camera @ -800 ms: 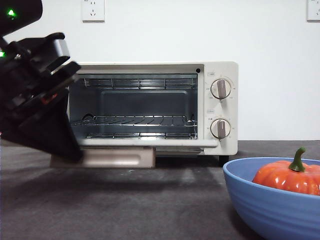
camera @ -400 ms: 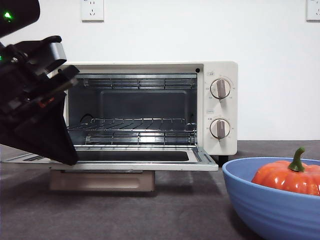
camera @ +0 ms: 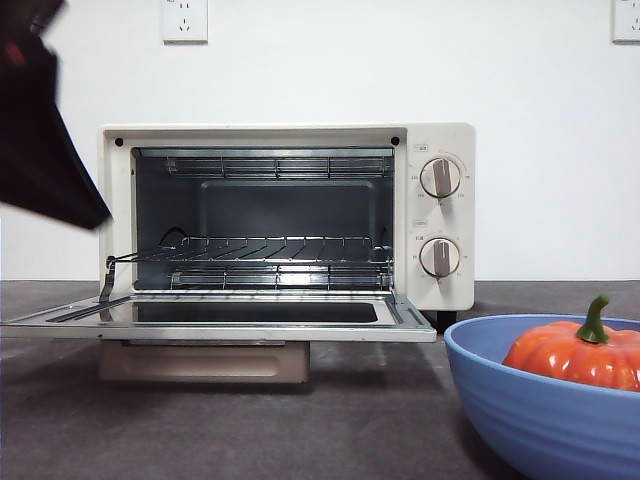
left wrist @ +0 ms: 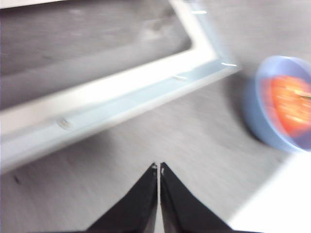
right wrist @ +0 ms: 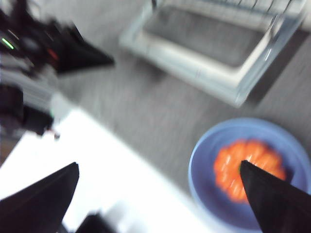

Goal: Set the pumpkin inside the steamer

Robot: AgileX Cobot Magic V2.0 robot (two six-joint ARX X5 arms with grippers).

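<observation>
The orange pumpkin (camera: 575, 355) with a green stem lies in a blue bowl (camera: 530, 410) at the front right. The cream steamer (camera: 290, 215) stands at the back with its door (camera: 220, 325) folded down flat and its wire rack showing. My left gripper (left wrist: 159, 167) is shut and empty, above the table in front of the door (left wrist: 121, 102); the front view shows it as a dark shape (camera: 45, 130) at the upper left. My right gripper (right wrist: 158, 165) is wide open above the table, with the pumpkin (right wrist: 228, 170) just beside one jaw tip. Both wrist views are blurred.
The bowl (right wrist: 206, 194) sits on the dark table in front of the door's right corner (right wrist: 233, 92). The door's beige handle hangs under the open door. The left arm (right wrist: 58, 48) shows in the right wrist view.
The steamer door has dropped from mostly open to flat open. My left gripper has drawn up and to the left, away from the door. The pumpkin and bowl have not moved.
</observation>
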